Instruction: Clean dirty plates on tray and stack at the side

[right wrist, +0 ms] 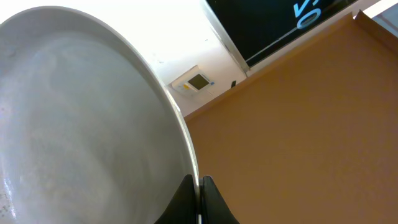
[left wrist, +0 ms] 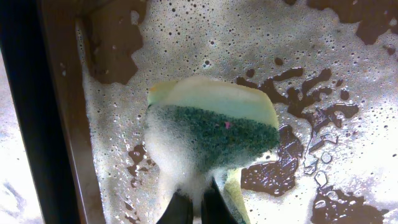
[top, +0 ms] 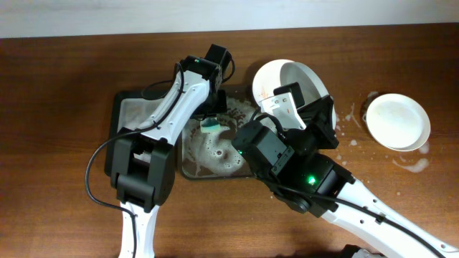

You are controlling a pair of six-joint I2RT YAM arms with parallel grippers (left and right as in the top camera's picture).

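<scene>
My right gripper (top: pixel 304 97) is shut on the rim of a white plate (top: pixel 310 77) and holds it tilted up on edge; the right wrist view shows my fingers (right wrist: pixel 199 186) pinching that rim (right wrist: pixel 81 112). A second plate (top: pixel 264 80) with reddish marks lies just behind it at the tray's far right corner. A third white plate (top: pixel 398 120) sits on the table at the right. My left gripper (top: pixel 213 115) is shut on a foamy green-and-yellow sponge (top: pixel 210 124) over the soapy dark tray (top: pixel 195 163). In the left wrist view my fingers (left wrist: pixel 194 204) hold the sponge (left wrist: pixel 214 134) above the tray's foam (left wrist: pixel 348 74).
A second dark tray (top: pixel 128 109) with a grey foamy surface lies right beside the soapy tray on its left; its rim shows in the left wrist view (left wrist: pixel 31 124). Soapy puddles (top: pixel 412 163) wet the wooden table around the right-hand plate.
</scene>
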